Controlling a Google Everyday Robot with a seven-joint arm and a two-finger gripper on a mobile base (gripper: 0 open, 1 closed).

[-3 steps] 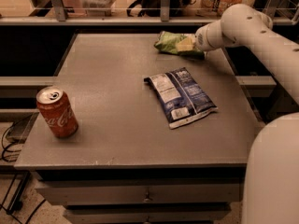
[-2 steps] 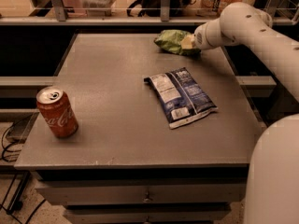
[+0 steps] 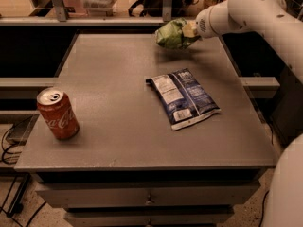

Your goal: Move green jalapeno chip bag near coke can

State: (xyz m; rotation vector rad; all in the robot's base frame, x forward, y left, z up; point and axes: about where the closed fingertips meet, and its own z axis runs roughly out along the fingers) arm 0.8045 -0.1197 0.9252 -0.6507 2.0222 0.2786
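A grey table (image 3: 118, 145) with drawers (image 3: 149, 198) under its front edge stands before a rail (image 3: 94, 21) and a dim, cluttered background. Taking the middle of the top as the clock's centre, the green bag (image 3: 170, 34) is out at about 1 o'clock, near the far edge. It looks held just clear of the surface, with a shadow under it. The gripper (image 3: 189, 30) is closed on the bag's right-hand side, at the end of the white arm (image 3: 246, 8) that reaches in from 2 o'clock. The can (image 3: 57, 113) stands upright at about 8 o'clock, near the left front corner and well apart from the green bag. A blue bag (image 3: 183, 97) lies flat at about 3 o'clock, just right of centre, well to the right of the straight line between the two ends of the trip.

The green bag looks light, soft and crinkly. It is bunched where it is pinched, so I would expect it to sag and swing rather than hold its shape. A slick film like that may slip from a shallow pinch. A hold on a gathered fold or a sealed edge seems surer than one on the puffed middle. The contents are probably brittle, so a hard squeeze could crush them. The carry runs towards 8 o'clock and should pass clear of the blue bag.
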